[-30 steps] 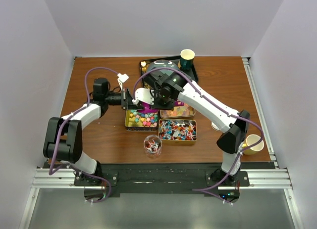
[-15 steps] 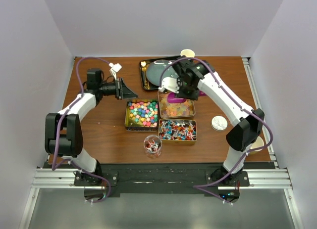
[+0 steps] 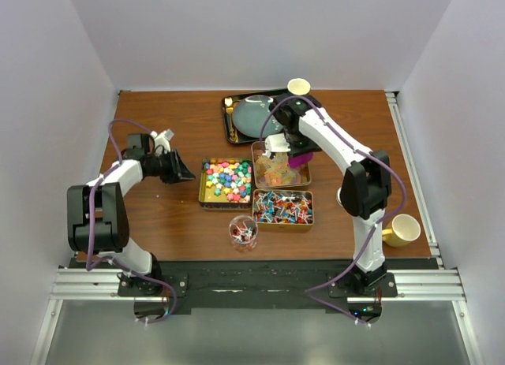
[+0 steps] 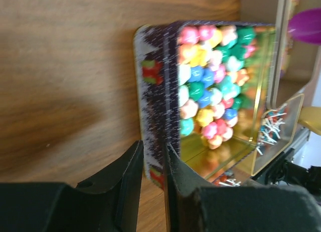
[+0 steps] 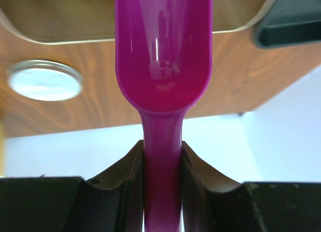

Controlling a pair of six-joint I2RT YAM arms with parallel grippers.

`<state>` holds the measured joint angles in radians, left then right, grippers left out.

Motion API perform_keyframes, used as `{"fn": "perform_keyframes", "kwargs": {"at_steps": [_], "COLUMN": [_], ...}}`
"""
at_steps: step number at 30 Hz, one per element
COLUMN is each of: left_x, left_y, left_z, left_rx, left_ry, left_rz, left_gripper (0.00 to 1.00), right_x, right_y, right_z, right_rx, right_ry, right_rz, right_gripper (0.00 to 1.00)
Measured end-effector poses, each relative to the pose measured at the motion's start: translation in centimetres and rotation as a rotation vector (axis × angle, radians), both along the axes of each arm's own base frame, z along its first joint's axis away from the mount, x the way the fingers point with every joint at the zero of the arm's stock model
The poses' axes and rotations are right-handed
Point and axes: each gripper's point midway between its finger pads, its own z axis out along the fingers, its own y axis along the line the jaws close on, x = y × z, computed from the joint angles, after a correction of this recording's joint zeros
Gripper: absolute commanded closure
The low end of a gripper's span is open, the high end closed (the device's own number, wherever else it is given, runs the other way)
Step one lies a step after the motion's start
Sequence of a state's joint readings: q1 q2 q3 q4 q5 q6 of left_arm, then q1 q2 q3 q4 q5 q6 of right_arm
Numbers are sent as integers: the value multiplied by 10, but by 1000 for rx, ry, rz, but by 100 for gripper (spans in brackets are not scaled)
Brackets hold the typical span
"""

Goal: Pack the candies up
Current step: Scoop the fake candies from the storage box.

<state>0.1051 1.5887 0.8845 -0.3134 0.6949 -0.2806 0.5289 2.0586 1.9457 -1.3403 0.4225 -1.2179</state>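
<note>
Centrally on the tabletop [image 3: 158,215], the candies [image 3: 227,180] fill three tins: coloured stars on the left, pale gummies [image 3: 278,174] behind, wrapped pieces [image 3: 282,207] in front. Over the gummy tin the right hand [image 3: 293,154] grips the purple scoop [image 5: 161,66] by its handle. Just left of the star tin [image 4: 153,117], the left hand [image 4: 153,167] has its fingers pinched nearly together, holding nothing.

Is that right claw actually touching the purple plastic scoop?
Touching. The right wrist view shows the right gripper with both fingers pressed against the purple plastic scoop handle.
</note>
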Motion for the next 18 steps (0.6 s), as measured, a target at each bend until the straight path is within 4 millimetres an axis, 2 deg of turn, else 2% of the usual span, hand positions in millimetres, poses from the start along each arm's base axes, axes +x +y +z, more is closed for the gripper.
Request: {"fn": "perform_keyframes", "kwargs": {"at_steps": [2,9,12,18], "left_x": [-6,-21,-30,-31], "left_y": [3,6,4,-4], "left_z": [-8,-37,-52,-53], "left_rx": [20,37,26,-33], "left_ry": [30,134,193,201], "left_rz": [15,52,61,57], "left_gripper": [73,73,73,73], "right_x": [12,28,32,36], "right_y": [1,-4,-6,-4], "right_z": [5,21,16,0], "right_rx": [-26,-106,-140,-181], "right_ry": [-26,-81,-84,-67], "right_rz": [27,82,103,133], "right_gripper": [100,100,100,100]}}
